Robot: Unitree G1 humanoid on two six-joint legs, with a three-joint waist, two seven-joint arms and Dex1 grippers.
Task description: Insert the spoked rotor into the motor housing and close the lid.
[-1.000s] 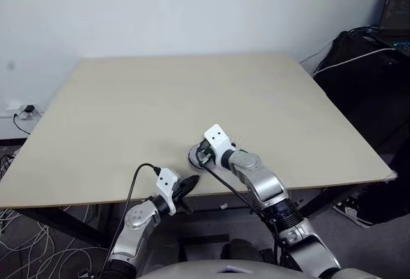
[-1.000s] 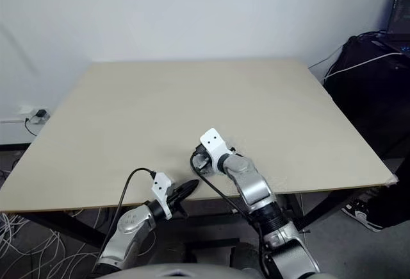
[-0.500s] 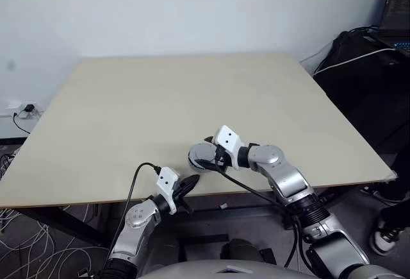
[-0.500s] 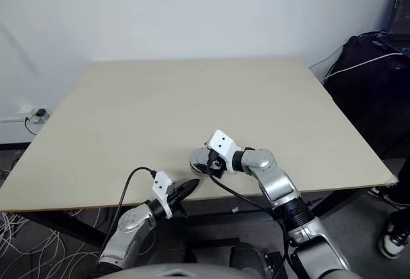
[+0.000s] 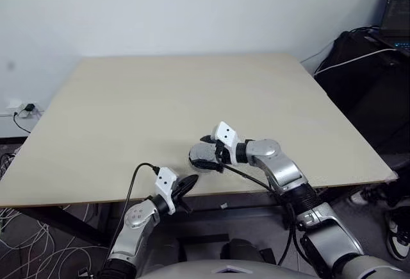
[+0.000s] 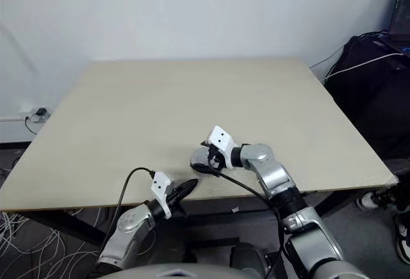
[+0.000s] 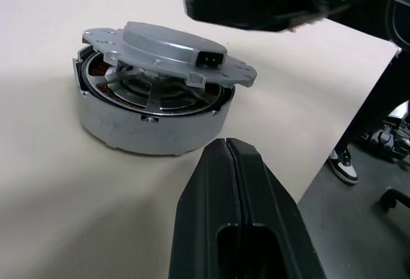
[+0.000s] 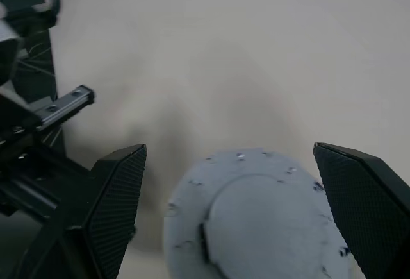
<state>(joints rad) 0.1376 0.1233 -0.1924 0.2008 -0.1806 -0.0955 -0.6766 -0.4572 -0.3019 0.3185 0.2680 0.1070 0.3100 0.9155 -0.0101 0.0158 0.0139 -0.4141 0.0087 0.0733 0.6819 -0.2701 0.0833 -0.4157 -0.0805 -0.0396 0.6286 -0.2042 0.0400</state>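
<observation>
Closest to you is the left gripper, hanging right at the table's near edge with its two black fingers pressed flat together, nothing between them. It points forward and a bit right, toward the parts.

Just past it there's one motor housing sitting on the table near the front edge, copper-brown winding visible inside the silver wall. One grey lid with a small connector socket sits on top of it, tilted, not seated flush. Under the lid you can make out silver spokes inside the housing, but I can't tell whether the spoked rotor is fully down in there.

The right gripper comes in from the right with the forearm bent across, pointing left and slightly down. Its fingers are spread wide on either side of the lid, not touching it.

The table is plain beige. Behind it is a white wall, with a wall socket and loose cables on the left and one laptop over dark bags at far right.
</observation>
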